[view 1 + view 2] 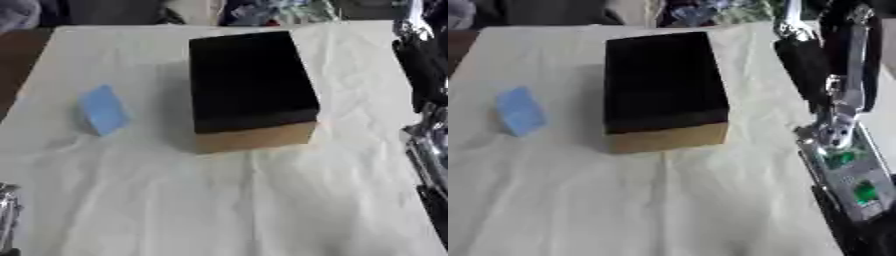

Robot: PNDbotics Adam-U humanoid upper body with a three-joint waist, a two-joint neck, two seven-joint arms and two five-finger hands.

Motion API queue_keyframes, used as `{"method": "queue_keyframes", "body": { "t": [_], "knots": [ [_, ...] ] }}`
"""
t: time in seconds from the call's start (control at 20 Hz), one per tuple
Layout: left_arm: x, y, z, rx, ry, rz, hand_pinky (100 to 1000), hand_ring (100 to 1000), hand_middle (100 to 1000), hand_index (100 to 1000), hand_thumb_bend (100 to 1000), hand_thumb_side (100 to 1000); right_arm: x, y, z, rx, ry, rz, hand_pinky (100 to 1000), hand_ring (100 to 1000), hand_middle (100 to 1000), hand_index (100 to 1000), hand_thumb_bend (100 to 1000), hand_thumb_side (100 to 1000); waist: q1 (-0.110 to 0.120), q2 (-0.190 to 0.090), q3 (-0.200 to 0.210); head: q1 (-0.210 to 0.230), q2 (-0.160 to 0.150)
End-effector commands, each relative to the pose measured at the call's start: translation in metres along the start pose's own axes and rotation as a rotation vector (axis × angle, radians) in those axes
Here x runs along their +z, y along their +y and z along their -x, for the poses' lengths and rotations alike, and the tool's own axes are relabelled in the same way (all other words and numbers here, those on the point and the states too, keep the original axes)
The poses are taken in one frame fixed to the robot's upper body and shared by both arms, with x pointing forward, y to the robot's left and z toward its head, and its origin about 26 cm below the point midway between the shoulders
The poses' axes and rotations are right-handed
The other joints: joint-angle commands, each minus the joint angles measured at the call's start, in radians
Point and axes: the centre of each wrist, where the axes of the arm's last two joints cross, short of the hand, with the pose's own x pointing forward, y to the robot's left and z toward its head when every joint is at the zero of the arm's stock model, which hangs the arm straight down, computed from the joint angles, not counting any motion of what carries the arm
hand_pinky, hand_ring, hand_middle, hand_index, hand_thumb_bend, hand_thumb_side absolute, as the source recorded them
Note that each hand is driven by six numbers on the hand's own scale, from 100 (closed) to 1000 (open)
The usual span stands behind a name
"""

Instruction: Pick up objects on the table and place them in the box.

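An open box (254, 135) with a dark inside and a tan front wall stands in the middle of the table. To its left, a small light-blue block (103, 110) lies on the white cloth, apart from the box. My right arm (846, 150) rises along the right edge, and its black hand (802, 62) hangs to the right of the box, touching nothing that I can see. Only a silver sliver of my left hand (7, 215) shows at the lower left edge, far from the blue block.
A creased white cloth (227, 205) covers the table. The brown table edge (17, 55) shows at the far left. Mixed clutter (262, 10) lies beyond the far edge.
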Motion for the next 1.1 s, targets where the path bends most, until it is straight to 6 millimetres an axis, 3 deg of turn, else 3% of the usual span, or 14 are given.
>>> {"method": "queue_keyframes", "body": {
  "t": [0.05,0.25,0.4,0.55,1.1],
  "knots": [
    [-0.006,0.002,-0.006,-0.005,-0.026,0.002,849,628,681,866,229,361,-0.004,-0.003,-0.006,0.009,-0.033,0.004,850,809,601,778,100,428,-0.001,-0.015,-0.001,0.003,-0.008],
    [-0.015,0.009,-0.008,-0.074,-0.04,0.055,846,626,688,872,229,350,-0.004,-0.003,-0.005,0.014,-0.029,0.001,850,810,601,779,100,428,0.001,-0.02,0.0,0.0,-0.001],
    [-0.027,0.017,-0.012,-0.188,-0.039,0.132,845,626,701,878,202,365,-0.003,-0.004,-0.005,0.019,-0.027,-0.001,850,810,601,779,100,435,0.004,-0.024,0.0,-0.003,0.002],
    [-0.039,0.024,-0.017,-0.324,-0.021,0.23,843,629,712,883,232,339,-0.003,-0.005,-0.004,0.024,-0.023,-0.004,850,810,601,779,100,429,0.007,-0.027,-0.001,-0.004,0.004],
    [-0.08,0.038,-0.042,-0.646,0.162,0.584,846,650,740,894,193,393,-0.001,-0.004,-0.004,0.03,-0.014,-0.018,850,810,601,780,100,430,0.014,-0.037,0.0,-0.005,0.006]
  ]
}}
